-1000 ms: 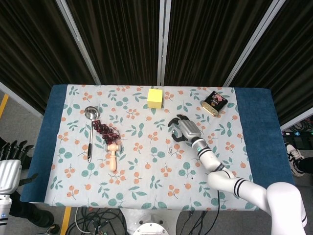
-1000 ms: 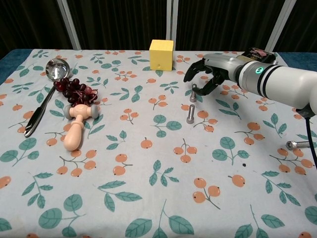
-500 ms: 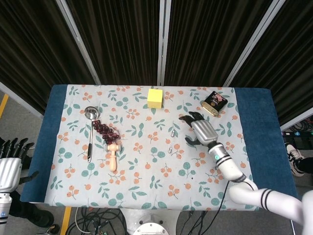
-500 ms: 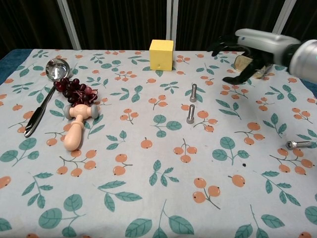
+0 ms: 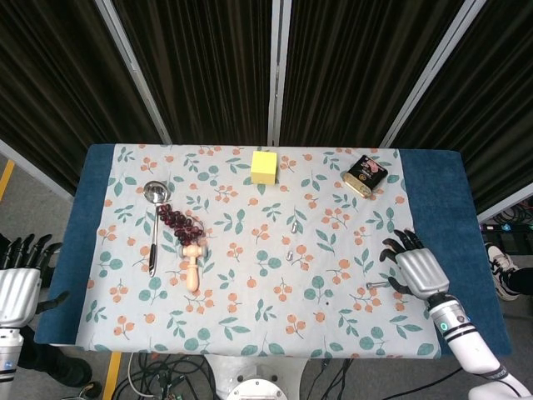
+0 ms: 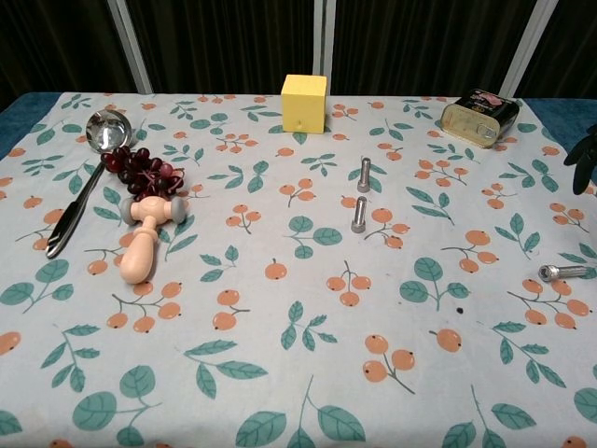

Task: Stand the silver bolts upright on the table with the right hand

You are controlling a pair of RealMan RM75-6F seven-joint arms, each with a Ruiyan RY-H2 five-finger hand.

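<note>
Two silver bolts stand upright mid-table: the far bolt (image 5: 294, 225) (image 6: 364, 175) and the near bolt (image 5: 290, 253) (image 6: 359, 214). A third silver bolt (image 5: 376, 285) (image 6: 562, 272) lies on its side near the table's right front. My right hand (image 5: 414, 268) hovers just right of that lying bolt, fingers apart and holding nothing; only its dark fingertips (image 6: 586, 159) show at the chest view's right edge. My left hand (image 5: 18, 279) hangs off the table's left side, fingers spread and empty.
A yellow block (image 5: 264, 166) and a dark tin (image 5: 366, 175) sit at the back. On the left lie a ladle (image 5: 154, 218), a bunch of dark grapes (image 5: 181, 222) and a wooden roller (image 5: 192, 265). A blue border (image 5: 450, 217) frames the floral cloth.
My right hand moved away from the far bolt, which still stands upright, to the right front, beside the lying bolt. The left hand barely moved.
</note>
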